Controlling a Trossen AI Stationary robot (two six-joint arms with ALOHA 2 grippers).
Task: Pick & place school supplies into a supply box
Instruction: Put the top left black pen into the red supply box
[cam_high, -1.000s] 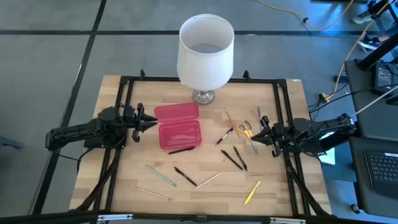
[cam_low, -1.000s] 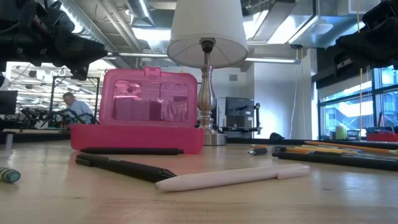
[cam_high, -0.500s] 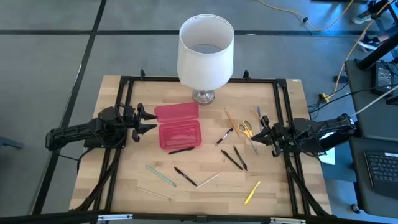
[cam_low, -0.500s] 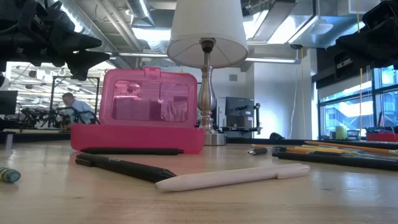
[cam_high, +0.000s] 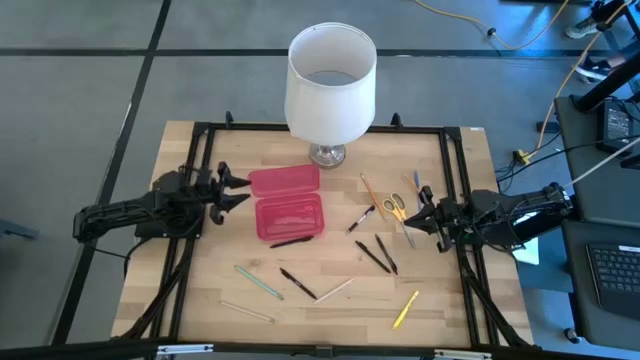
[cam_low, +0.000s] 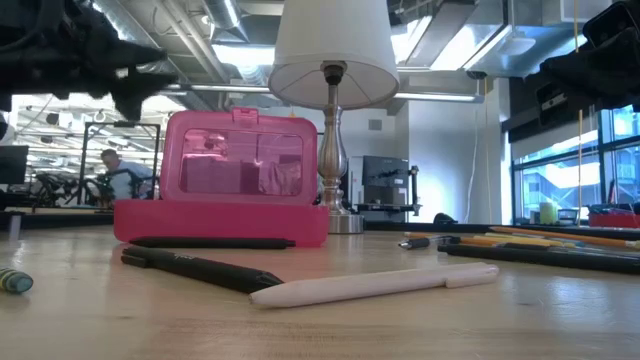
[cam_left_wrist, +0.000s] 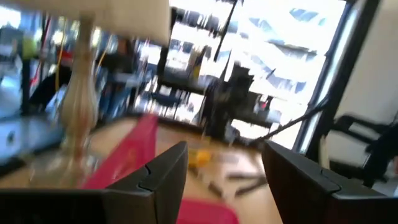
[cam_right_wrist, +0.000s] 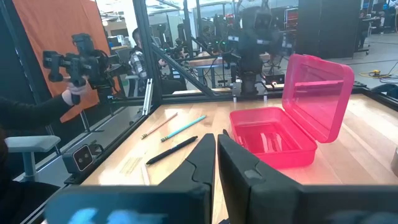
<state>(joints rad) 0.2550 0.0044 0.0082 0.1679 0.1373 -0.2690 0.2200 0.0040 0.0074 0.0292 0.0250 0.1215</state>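
The pink supply box lies open at the table's middle, its lid standing up on the far side. Nothing lies inside it. Pens and pencils are scattered on the table: a black pen against the box's near wall, a teal pencil, a pale pen, a yellow one. Yellow-handled scissors lie right of the box. My left gripper hovers open just left of the box. My right gripper hovers shut beside the scissors.
A lamp with a big white shade stands on its metal foot at the table's far edge, just behind the box. A black frame runs round the tabletop. Bare wood shows at the near left corner.
My left gripper has opened its fingers wide and tipped its tips slightly upward, staying in place left of the box. The box and the supplies have not moved.
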